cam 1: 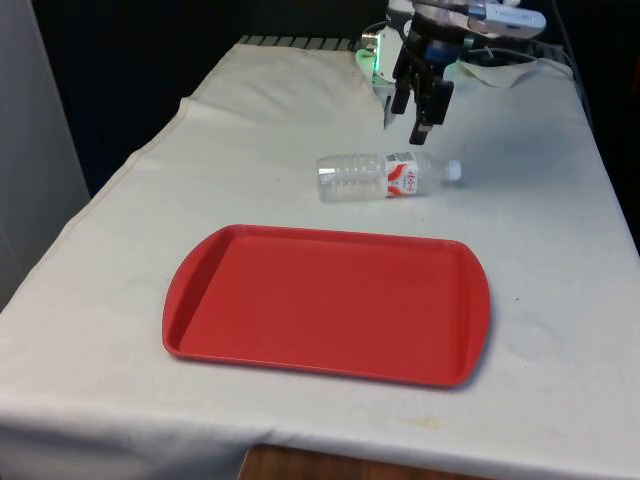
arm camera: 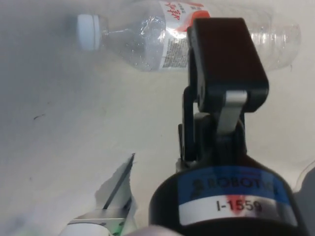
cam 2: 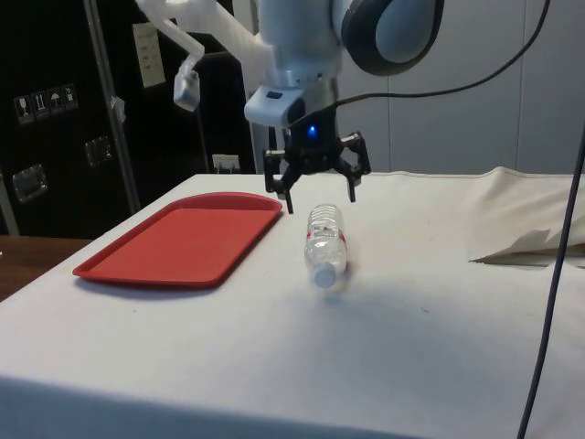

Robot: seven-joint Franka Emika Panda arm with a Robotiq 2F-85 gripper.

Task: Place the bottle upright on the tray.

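On the white cloth (cam 1: 560,250), the bottle (cam 1: 385,176) lies beneath the spread pincer (cam 2: 321,194), beside the tray (cam 1: 325,303).

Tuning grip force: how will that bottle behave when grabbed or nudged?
The bottle looks clear and empty, so probably light and easily knocked. It lies on its side on the cloth, so a nudge may roll it. Its ribbed thin walls will likely flex under a hard squeeze. The tool hovers open above it.

Red tray, clear bottle on white cloth

The tray (cam 1: 327,305) was plain red; the bottle (cam 1: 388,176) was clear, with a white cap and red-and-white label; the gripper (cam 1: 414,118) was black.
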